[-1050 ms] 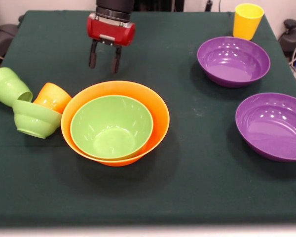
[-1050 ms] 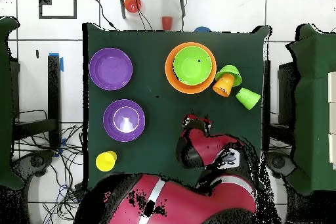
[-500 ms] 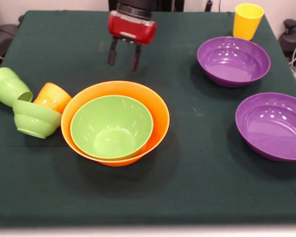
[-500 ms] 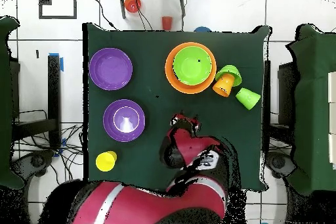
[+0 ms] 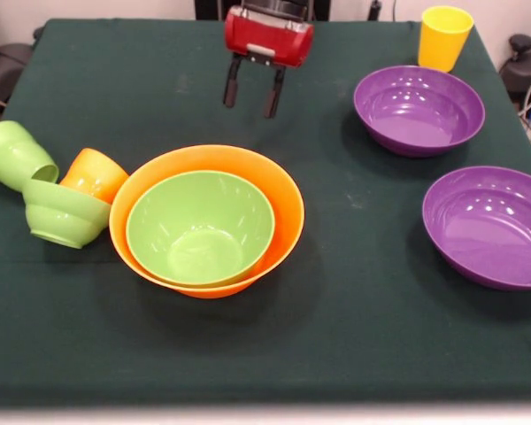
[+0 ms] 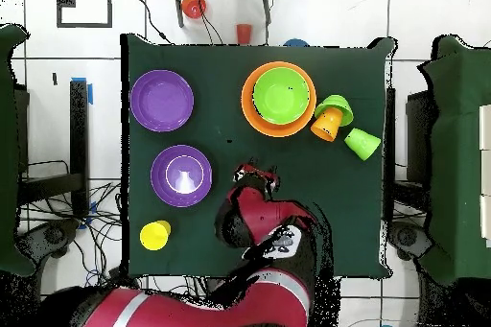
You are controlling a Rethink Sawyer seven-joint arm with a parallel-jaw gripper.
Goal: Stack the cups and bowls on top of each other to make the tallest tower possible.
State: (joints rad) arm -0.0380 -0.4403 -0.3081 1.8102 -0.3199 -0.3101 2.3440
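While gripper (image 5: pixel 250 93) hangs spread and empty, green bowl (image 5: pixel 200 227) sits nested in orange bowl (image 5: pixel 288 205); purple bowls (image 5: pixel 418 110) well apart, no readable labels.

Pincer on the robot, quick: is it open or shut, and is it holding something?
Pincer: open, holding nothing, up above the green cloth.

Your green-clothed desk (image 5: pixel 354 310) carries an orange bowl (image 5: pixel 283 208), two purple bowls (image 5: pixel 419 111), three tipped pieces at one edge, and a corner yellow cup (image 5: pixel 444 37).
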